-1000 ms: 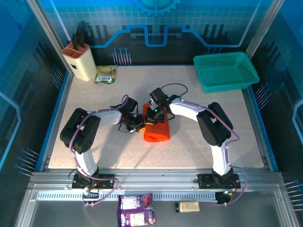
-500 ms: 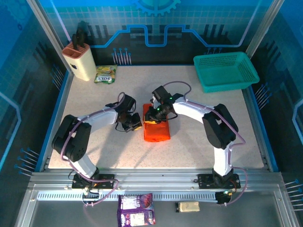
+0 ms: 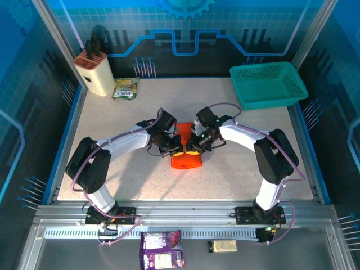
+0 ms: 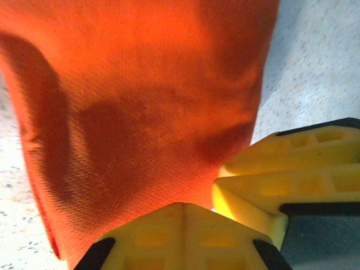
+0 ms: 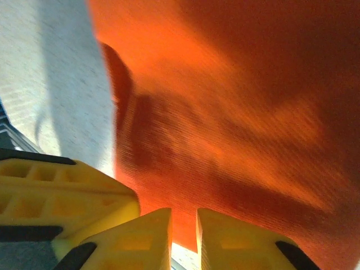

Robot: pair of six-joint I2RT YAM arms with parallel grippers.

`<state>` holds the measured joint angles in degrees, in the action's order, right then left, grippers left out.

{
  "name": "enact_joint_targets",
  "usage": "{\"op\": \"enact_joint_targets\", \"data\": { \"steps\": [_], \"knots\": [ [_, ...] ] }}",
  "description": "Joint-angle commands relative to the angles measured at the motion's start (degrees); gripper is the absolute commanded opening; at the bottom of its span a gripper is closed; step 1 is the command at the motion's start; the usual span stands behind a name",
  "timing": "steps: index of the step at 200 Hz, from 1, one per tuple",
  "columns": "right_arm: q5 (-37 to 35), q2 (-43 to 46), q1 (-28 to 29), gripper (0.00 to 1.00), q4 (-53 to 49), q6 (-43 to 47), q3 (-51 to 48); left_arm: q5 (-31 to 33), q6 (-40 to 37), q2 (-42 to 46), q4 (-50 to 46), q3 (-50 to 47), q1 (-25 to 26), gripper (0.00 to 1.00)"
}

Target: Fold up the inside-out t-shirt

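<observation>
now the folded orange t-shirt (image 3: 186, 158) lies mid-table (image 3: 253, 152), its long axis running 12 to 6 o'clock. the left gripper (image 3: 175, 147), fingers pressed together, is over it just left of its middle, a little toward the near end; the right gripper (image 3: 194, 148), fingers a sliver apart, just right of its middle, beside the left one.

Table (image 3: 112, 180): speckled beige top with a blue rim, brightly lit from above, soft shadows on it.
Back wall (image 3: 236, 22), far side: blue panel printed with a grid, circuit lines and part of a gear emblem at top centre.
Side walls (image 3: 22, 112), left and right: dark blue panels.
Frame posts (image 3: 56, 28): grey metal, slanting at the far corners.
Rail (image 3: 191, 212): ribbed aluminium along the near edge.
</observation>
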<state>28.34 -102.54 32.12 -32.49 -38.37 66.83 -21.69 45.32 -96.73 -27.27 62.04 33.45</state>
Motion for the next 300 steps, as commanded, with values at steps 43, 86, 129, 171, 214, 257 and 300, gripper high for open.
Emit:
{"op": "enact_joint_targets", "data": {
  "steps": [43, 86, 129, 171, 214, 257, 300],
  "knots": [
    [-0.7, -3.4, -1.6, 0.15, 2.4, 0.6, -6.2, -1.9, 3.9, -2.7, 6.1, -14.1, 0.0, 0.02],
    [0.0, 0.1, -1.7, 0.15, 0.2, 1.7, -3.2, -0.8, 2.2, 2.5, 3.1, -10.5, -0.7, 0.05],
    [6.7, -0.3, -2.7, 0.16, 3.8, 1.4, 1.5, -1.1, 1.4, 5.1, 0.5, -4.1, -0.5, 0.06],
    [7.5, -3.7, -4.7, 0.16, 6.1, 1.2, 2.8, 4.4, 0.4, 0.9, -0.1, -1.4, -2.5, 0.04],
    [4.8, -8.2, -8.3, 0.16, 8.0, 2.2, -0.2, 5.4, -1.0, -5.3, 3.0, -3.4, -7.8, 0.02],
    [2.3, -7.8, -9.1, 0.14, 6.0, 3.6, 0.8, 3.2, -1.5, -6.2, 4.8, -4.1, -8.9, 0.02],
    [4.8, -5.2, -9.2, 0.16, 5.2, 3.5, 4.7, 4.2, -3.3, -3.1, 0.6, 2.5, -9.5, 0.03]
  ]
}}
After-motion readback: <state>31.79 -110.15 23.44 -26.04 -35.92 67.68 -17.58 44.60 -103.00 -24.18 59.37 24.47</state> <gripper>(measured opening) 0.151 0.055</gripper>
